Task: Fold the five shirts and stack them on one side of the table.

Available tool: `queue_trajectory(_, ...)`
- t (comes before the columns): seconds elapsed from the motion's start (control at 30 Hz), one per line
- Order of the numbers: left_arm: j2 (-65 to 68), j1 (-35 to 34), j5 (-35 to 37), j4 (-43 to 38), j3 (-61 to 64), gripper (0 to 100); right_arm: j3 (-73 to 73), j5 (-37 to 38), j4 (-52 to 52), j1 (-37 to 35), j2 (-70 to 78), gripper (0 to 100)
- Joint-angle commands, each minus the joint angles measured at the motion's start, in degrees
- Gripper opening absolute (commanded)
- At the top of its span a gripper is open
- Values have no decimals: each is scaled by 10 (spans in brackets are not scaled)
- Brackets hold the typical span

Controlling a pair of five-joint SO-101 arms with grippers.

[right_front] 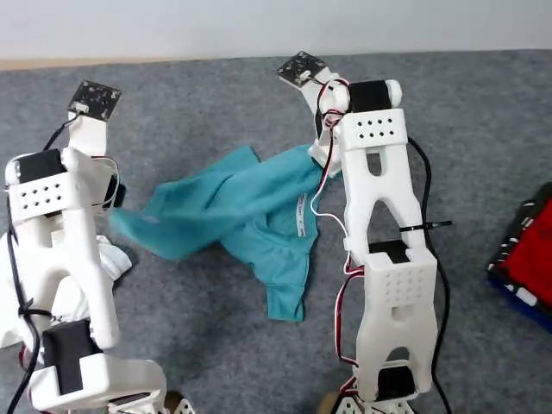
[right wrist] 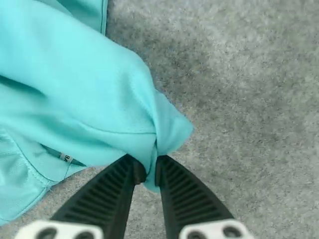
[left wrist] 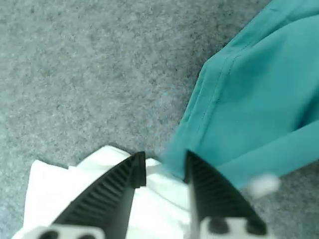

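Smooth teal cloth shirt [right_front: 250, 207] — rough, matt grey fabric tabletop [right_front: 483, 112].

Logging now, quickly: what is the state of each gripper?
Left gripper: opening at an edge of the teal fabric shirt.
Right gripper: closed on the same shirt.

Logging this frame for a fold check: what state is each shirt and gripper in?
teal shirt, unfolded, crumpled, held at one spot.
white shirt, unfolded, lying crumpled beneath the left gripper.
left gripper, opening at the teal shirt's edge.
right gripper, closed on a bunched corner of the teal shirt.
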Motion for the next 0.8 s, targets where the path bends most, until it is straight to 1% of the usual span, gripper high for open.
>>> queue_trajectory(0.0,-25,-2,9,45,-50,189,-31,2,22,10,7,11)
queue_trajectory(0.1,-30,2,-4,90,-80,205,-31,-1,22,10,13,11)
queue_trajectory(0.27,-1,10,-107,153,-80,205,-31,-14,23,12,16,11)
queue_trajectory(0.47,79,7,-241,159,-74,205,-27,-15,24,24,19,12)
queue_trajectory(0.63,131,10,-323,157,-76,205,-26,-15,24,27,19,13)
queue_trajectory(0.77,155,11,-364,149,-101,206,-26,-15,24,25,19,14)
